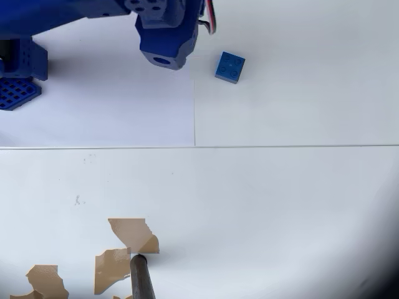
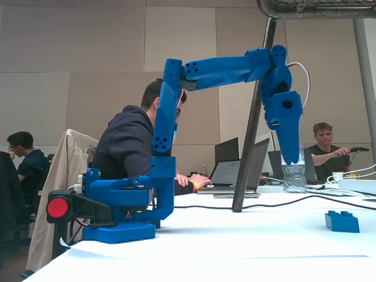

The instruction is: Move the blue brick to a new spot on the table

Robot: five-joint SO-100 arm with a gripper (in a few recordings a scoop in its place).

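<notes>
Across both views we see the table [image 1: 280, 199] as the biggest thing: a broad white surface with thin seam lines between pale panels, and torn tan patches [image 1: 128, 246] near the bottom edge of the overhead view. A dark pole [image 1: 141, 277] meets the surface beside those patches; in the fixed view it rises at a slant [image 2: 252, 117] behind the arm.

Next in size we find the blue arm [image 2: 167, 117]. In the fixed view its base [image 2: 111, 208] sits on the table at the left, with a red round part on its side. One link stands nearly upright, a second reaches right at a slight upward tilt, and the last part hangs downward. The gripper [image 2: 289, 150] points down, raised well above the surface. From the side its fingers overlap into a single tapering shape, so we cannot tell whether they are spread or closed. They hold nothing that we can see. In the overhead view we see the wrist housing [image 1: 165, 37] from above, at the top edge.

People sit at laptops behind the table in the fixed view, and a clear bottle [image 2: 294, 173] stands beyond the gripper.

Smallest is the brick [image 1: 230, 66]. It lies flat, studs up, just right of the wrist housing in the overhead view. In the fixed view it rests on the table [image 2: 342, 221] at the right, lower than the gripper and apart from it.
</notes>
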